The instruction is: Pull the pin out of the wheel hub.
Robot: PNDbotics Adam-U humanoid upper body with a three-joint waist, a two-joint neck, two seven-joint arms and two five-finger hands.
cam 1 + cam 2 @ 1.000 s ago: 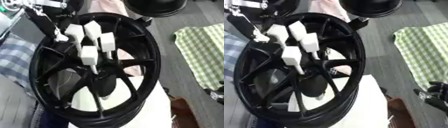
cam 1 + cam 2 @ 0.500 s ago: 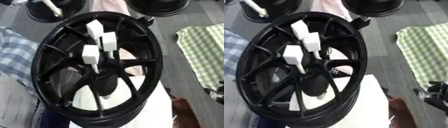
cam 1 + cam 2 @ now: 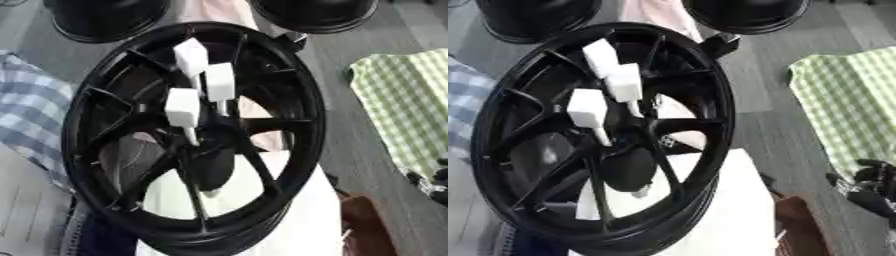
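Three pins with white block heads [image 3: 183, 107] are seated in the hub of a black spoked wheel [image 3: 293, 150], which is propped on a white support [image 3: 728, 210]. Each pin is judged light and rigid, best pinched at its blocky head and drawn along its thin shaft. Only the right hand [image 3: 870, 186] is shown, dark at the right edge; its finger state cannot be told.
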